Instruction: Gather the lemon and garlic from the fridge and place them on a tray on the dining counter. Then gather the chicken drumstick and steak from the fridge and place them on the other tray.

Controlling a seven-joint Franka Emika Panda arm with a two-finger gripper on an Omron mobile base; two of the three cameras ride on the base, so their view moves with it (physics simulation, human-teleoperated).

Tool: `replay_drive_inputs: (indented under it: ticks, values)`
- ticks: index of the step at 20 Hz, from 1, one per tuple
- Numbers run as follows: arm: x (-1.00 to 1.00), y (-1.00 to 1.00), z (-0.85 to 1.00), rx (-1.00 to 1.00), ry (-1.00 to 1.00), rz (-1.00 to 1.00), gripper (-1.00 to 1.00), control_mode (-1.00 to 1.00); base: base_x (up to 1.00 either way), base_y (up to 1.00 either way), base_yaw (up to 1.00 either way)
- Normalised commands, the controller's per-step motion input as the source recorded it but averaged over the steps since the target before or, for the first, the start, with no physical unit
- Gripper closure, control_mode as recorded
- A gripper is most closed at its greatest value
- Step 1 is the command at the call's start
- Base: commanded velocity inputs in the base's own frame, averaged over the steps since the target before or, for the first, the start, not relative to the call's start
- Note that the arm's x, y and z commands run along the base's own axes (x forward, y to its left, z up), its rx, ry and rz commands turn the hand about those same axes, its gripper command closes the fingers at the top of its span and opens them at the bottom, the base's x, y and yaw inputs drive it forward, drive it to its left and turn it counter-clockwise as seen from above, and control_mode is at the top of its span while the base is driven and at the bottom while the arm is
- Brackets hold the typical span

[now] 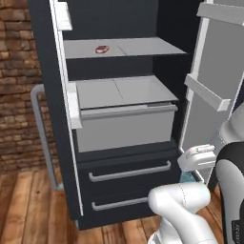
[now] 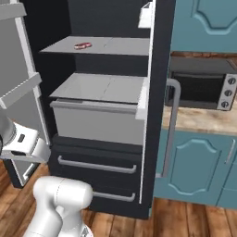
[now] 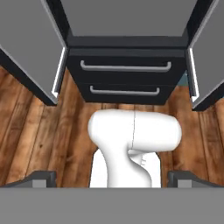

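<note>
The floor [image 1: 28, 209] is wood plank in warm brown, with a red brick wall [image 1: 19, 86] to one side and teal cabinets [image 2: 194, 162] under a tan marbled counter [image 2: 203, 121] to the other, where a steel oven [image 2: 203, 88] sits. The fridge [image 1: 124, 186] is a tall charcoal-black box with both doors swung wide, a long grey bar handle [image 2: 172, 125] on the door edge and two lower drawers with horizontal grey handles. Inside are flat pale grey shelves and a boxy grey bin [image 1: 126, 126]. The steak [image 1: 102, 48], a small flat reddish piece, lies on the upper shelf [image 1: 143, 46]. The gripper [image 3: 112, 179] hangs low before the drawers, its fingers [image 3: 41, 178] spread wide apart and holding nothing.
</note>
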Motion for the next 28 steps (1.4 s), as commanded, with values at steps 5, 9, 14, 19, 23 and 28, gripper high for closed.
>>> replay_drive_inputs:
  ticks: [5, 9, 14, 19, 23, 28]
  values:
    - [0.0, 0.0, 0.0, 0.0, 0.0, 0.0, -1.0, 1.0, 0.8, -0.01, 0.0]
    - [0.0, 0.0, 0.0, 0.0, 0.0, 0.0, -1.0, 1.0, 0.81, 0.0, 0.0]
    - [0.0, 0.0, 0.0, 0.0, 0.0, 0.0, -1.0, 1.0, 0.79, 0.0, 0.0]
    - [0.0, 0.0, 0.0, 0.0, 0.0, 0.0, -1.0, 1.0, 0.58, 0.05, 0.01]
    - [0.32, 0.08, 0.65, -0.15, -0.33, 0.03, -1.0, -1.0, 0.0, 0.0, 0.0]
    - [0.31, -0.01, 0.78, -0.12, -0.26, 0.0, -1.0, -1.0, 0.0, 0.0, 0.0]
